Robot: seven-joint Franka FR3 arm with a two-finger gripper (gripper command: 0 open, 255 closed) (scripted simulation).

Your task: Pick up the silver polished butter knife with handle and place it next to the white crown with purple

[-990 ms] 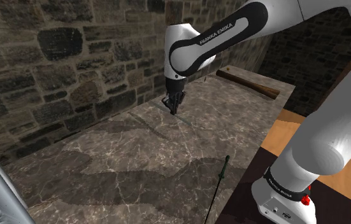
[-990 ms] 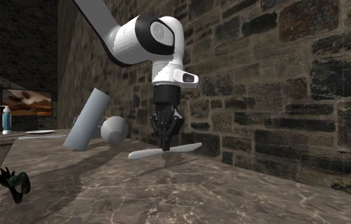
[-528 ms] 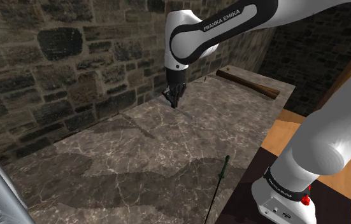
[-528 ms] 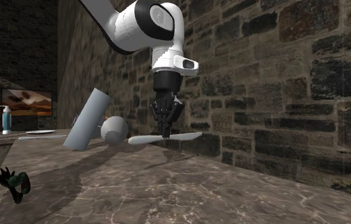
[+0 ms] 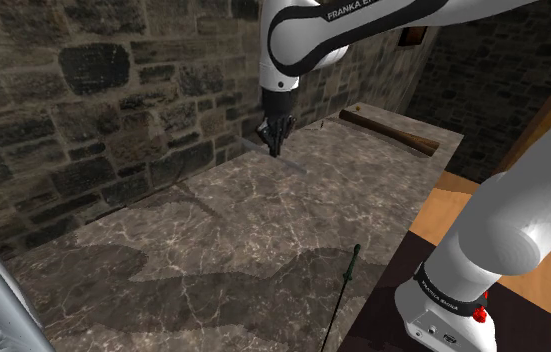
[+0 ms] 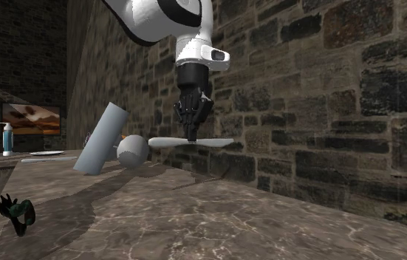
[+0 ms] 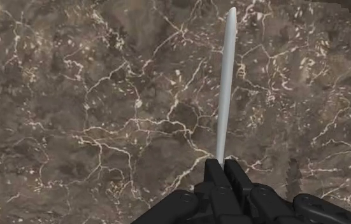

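A slim pale grey butter knife (image 6: 190, 142) hangs level in the air above the brown marble tabletop (image 6: 216, 214). My black gripper (image 6: 192, 137) is shut on it near its middle and points straight down. In the wrist view the blade (image 7: 225, 95) runs away from the closed fingertips (image 7: 223, 167), well above the marble. In the shoulder view the gripper (image 5: 275, 150) hovers over the far part of the table, close to the stone wall, with a thin sliver of the knife (image 5: 298, 166) beside it.
A tilted grey cylinder (image 6: 102, 140) and a grey ball (image 6: 131, 151) stand behind the gripper in the second exterior view. A dark green thing (image 6: 17, 210) lies near the table's edge. A brown wooden stick (image 5: 388, 128) lies at the far right corner. The stone wall (image 5: 83, 110) borders the table.
The gripper has risen steadily with the knife clasped in it. The knife still hangs level, now higher above the marble.
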